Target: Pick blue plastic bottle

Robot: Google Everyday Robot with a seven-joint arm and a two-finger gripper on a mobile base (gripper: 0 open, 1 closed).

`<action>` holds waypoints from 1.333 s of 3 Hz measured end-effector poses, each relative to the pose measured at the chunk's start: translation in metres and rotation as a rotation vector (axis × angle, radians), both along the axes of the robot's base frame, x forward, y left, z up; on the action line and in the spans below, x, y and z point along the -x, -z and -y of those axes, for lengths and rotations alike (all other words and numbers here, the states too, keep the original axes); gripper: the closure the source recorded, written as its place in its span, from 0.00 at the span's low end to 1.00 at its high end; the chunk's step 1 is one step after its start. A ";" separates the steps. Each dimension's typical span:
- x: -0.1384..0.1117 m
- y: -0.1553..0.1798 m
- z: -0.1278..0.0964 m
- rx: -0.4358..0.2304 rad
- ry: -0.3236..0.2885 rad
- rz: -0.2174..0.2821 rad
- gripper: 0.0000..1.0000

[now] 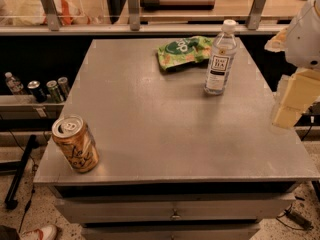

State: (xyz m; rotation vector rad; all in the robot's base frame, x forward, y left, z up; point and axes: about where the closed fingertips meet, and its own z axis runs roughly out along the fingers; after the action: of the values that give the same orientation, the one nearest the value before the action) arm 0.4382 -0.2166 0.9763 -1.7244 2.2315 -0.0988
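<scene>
The blue plastic bottle (220,59) stands upright on the grey metal table (165,134), at the back right. It is clear, with a white screw cap and a white label with dark text. My gripper (289,106) hangs at the right edge of the view, just past the table's right side. It is to the right of the bottle, nearer the front, and apart from it. The white arm rises behind the gripper at the top right.
A green snack bag (184,51) lies just left of the bottle at the back. An orange-gold drink can (75,143) stands upright at the front left corner. Cans and a small bottle (37,89) sit on a low shelf left of the table. A railed counter runs behind.
</scene>
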 end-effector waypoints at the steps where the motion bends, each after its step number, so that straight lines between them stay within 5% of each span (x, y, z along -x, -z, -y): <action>1: 0.000 0.000 0.000 0.000 0.000 0.000 0.00; 2: -0.026 0.004 0.005 -0.062 0.037 0.025 0.00; 4: -0.096 0.011 0.007 -0.298 0.148 0.127 0.00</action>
State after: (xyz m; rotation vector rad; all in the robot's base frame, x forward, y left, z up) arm 0.5341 -0.2238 0.9651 -1.3600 2.1521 0.0840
